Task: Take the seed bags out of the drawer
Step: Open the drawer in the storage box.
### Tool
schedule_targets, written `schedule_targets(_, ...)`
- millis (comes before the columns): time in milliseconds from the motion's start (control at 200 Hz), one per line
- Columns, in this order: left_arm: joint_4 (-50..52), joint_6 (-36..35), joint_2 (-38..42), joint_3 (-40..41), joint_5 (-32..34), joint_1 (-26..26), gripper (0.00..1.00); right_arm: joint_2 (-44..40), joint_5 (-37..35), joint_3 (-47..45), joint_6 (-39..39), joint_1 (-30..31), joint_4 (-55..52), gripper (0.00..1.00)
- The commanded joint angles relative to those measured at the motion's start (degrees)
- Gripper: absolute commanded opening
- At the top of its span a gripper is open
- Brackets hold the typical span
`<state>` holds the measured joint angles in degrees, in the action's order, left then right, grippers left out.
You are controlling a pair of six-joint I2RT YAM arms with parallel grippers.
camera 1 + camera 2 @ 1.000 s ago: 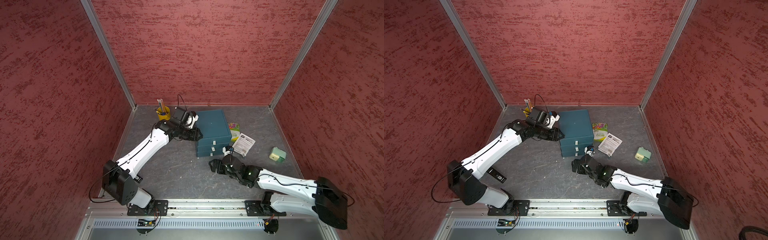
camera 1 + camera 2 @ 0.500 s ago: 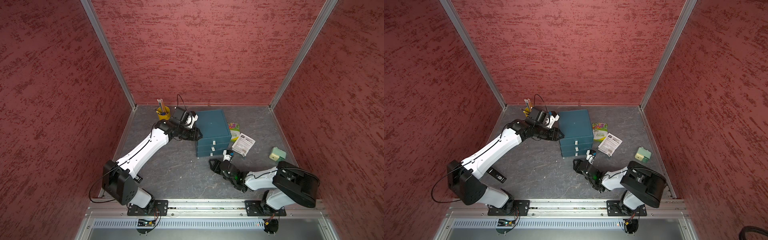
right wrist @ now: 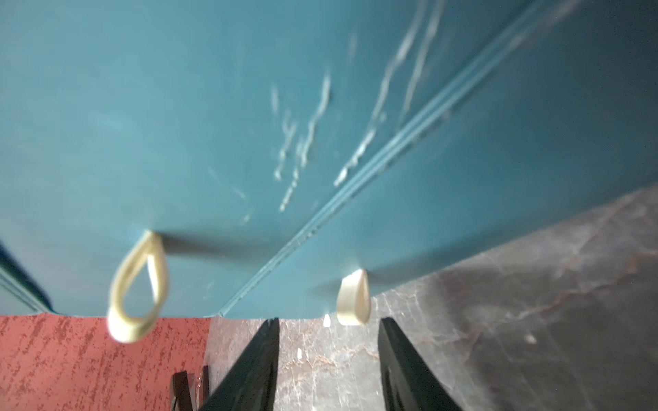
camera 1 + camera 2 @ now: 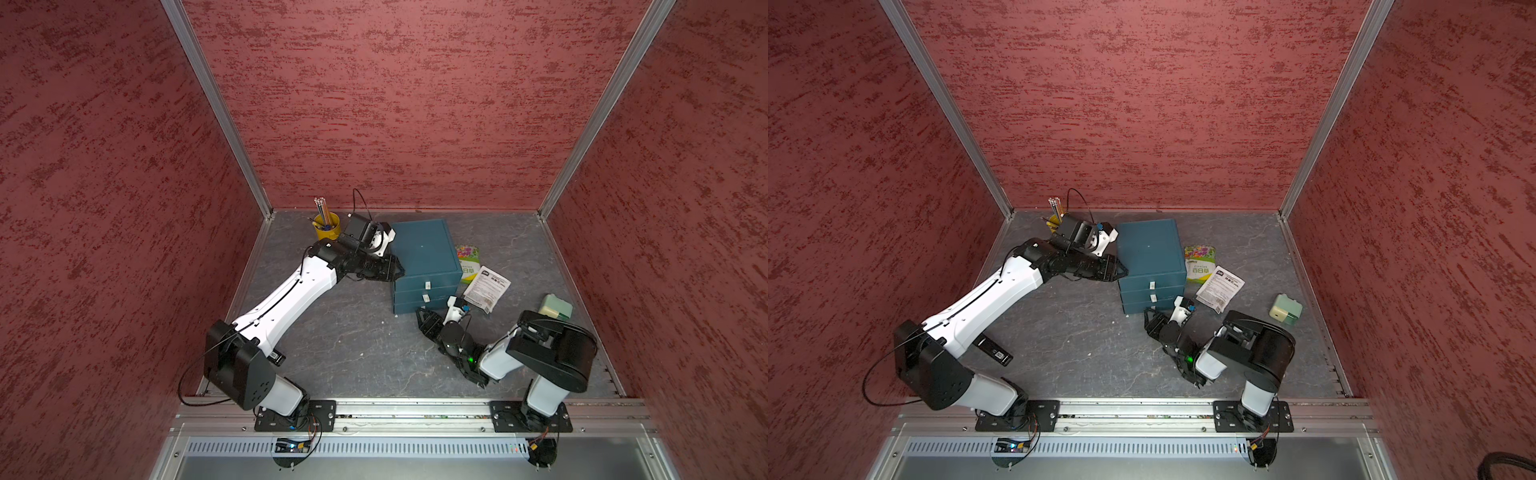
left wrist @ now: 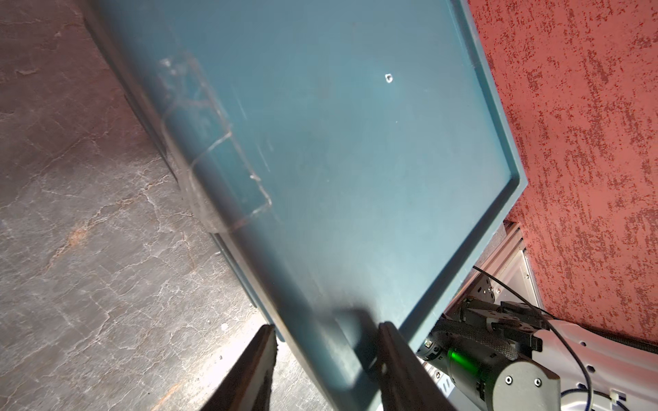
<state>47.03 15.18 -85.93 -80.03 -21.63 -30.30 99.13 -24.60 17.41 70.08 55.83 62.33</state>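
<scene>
A teal cabinet [image 4: 422, 249] [image 4: 1148, 249] stands with its three drawers shut, each with a white loop handle. My left gripper [image 5: 327, 325] [image 4: 395, 270] is open astride the cabinet's left top edge, one finger on top and one outside. My right gripper [image 3: 329, 322] [image 4: 1152, 318] is low in front of the bottom drawer [image 3: 480, 170], open, with that drawer's loop handle [image 3: 352, 302] just beyond its fingertips. Two seed bags lie on the floor right of the cabinet: a green-white flower-print one [image 4: 468, 259] [image 4: 1200, 259] and a white one with black text [image 4: 486, 286] [image 4: 1220, 288].
A pale green block [image 4: 555, 306] [image 4: 1285, 308] sits near the right wall. A yellow cup of pencils [image 4: 327, 224] stands in the back left corner behind my left wrist. A small black object [image 4: 994, 353] lies on the floor under my left arm.
My right arm has folded back toward its base while its gripper stayed at the bottom drawer's front, and its jaws have narrowed. The left arm has not moved.
</scene>
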Motion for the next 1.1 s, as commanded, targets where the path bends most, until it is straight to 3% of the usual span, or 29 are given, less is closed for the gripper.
schedule_targets(0,5.04,-0.94,-1.57,2.18,2.34,0.82,0.49,-1.17,-2.56,-0.21,0.91,0.15,0.77,0.48)
schedule_targets(511,5.67,-2.31,-1.85,2.40,1.66,1.64,0.49,4.21,-2.56,2.24,2.51,-1.33,3.39,0.31)
schedule_targets(877,5.89,-2.87,-1.61,2.68,1.15,2.35,0.49,5.03,-3.09,2.28,2.92,-1.52,4.22,0.01)
schedule_targets(1097,5.44,-3.05,-1.71,2.87,0.97,2.45,0.49,2.31,-2.17,2.90,2.66,-1.31,-0.13,0.00)
